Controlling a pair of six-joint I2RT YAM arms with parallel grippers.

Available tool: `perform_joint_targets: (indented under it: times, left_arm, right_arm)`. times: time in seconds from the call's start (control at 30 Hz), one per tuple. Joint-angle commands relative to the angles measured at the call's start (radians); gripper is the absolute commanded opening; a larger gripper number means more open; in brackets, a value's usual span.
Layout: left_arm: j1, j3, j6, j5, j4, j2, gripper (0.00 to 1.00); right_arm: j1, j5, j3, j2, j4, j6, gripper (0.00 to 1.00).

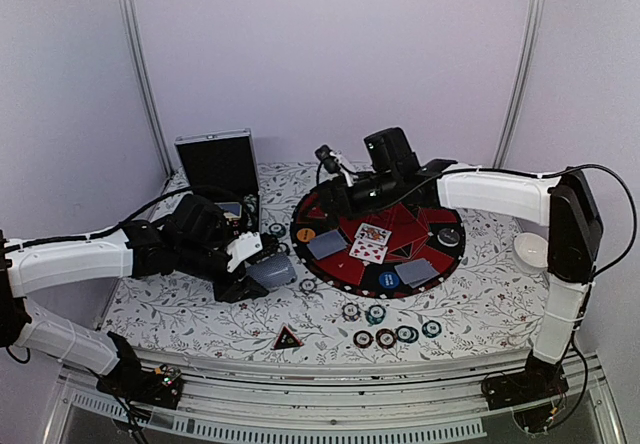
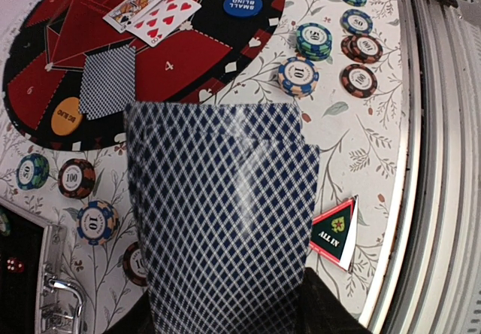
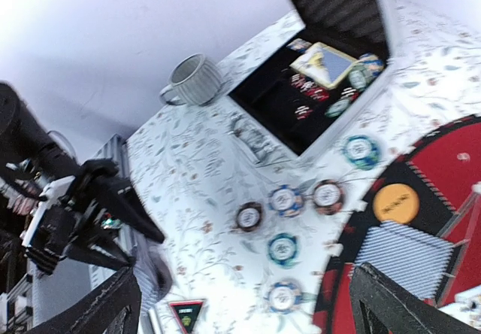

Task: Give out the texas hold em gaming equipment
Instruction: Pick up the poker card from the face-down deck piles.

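Left wrist view: the left gripper (image 1: pixel 258 271) is clamped on a small, slightly fanned stack of blue diamond-backed playing cards (image 2: pixel 225 229), pinched at their near end. The stack's long axis runs straight out from the fingers. Its far edge points at the large round red-and-black mat (image 2: pixel 173 67), which lies just beyond and a little left in this view. From above, the mat sits to the right of that gripper, near but not under it, so I judge that dealing calls for a short carry rightward.

Two face-down cards (image 2: pixel 109 82) and a face-up pair (image 2: pixel 150 10) already lie on the mat, with an orange round button (image 2: pixel 66 116) and a blue round button (image 2: pixel 242 4) at its rim. Striped-edge poker chips (image 2: pixel 298 76) and a red-black triangle marked ALL IN (image 2: pixel 334 232) rest on the floral tablecloth (image 2: pixel 353 123) beside the stack.

The right gripper (image 3: pixel 252 308) hangs over the mat's far-left edge with fingers spread wide and nothing between them. It is nearer the mat, but the cards are with the left arm.
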Motion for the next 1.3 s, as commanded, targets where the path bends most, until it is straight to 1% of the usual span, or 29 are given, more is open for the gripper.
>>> perform_joint_targets:
  times: [0.0,0.13,0.33,0.57,0.73,0.8,0.97,1.27]
  left_arm:
    - [0.015,0.014,0.002,0.007,0.028,-0.019,0.48]
    - [0.014,0.017,-0.002,-0.001,0.028,-0.019,0.48]
    - [0.014,0.018,-0.007,-0.007,0.032,-0.019,0.47]
    - [0.014,0.017,-0.011,0.000,0.039,-0.021,0.47]
    - [0.014,0.018,-0.014,0.001,0.039,-0.021,0.47]
    - [0.014,0.018,-0.015,0.004,0.039,-0.022,0.47]
    - [0.014,0.014,-0.013,-0.006,0.040,-0.031,0.47]
    - [0.014,0.014,-0.013,-0.006,0.040,-0.026,0.47]
  right_arm:
    - [0.094,-0.067,-0.058,0.029,0.147,0.063,0.99]
    - [0.138,-0.042,-0.057,0.076,0.165,0.068,0.99]
    - [0.156,-0.046,-0.096,0.096,0.205,0.058,0.99]
    - [0.179,-0.040,-0.097,0.148,0.241,0.041,0.99]
    - [0.189,0.000,-0.104,0.159,0.258,0.025,0.99]
    - [0.189,0.040,-0.107,0.162,0.264,0.032,0.99]
    - [0.188,0.173,-0.116,0.143,0.226,0.031,0.99]
    - [0.188,0.220,-0.160,0.063,0.187,-0.011,0.99]
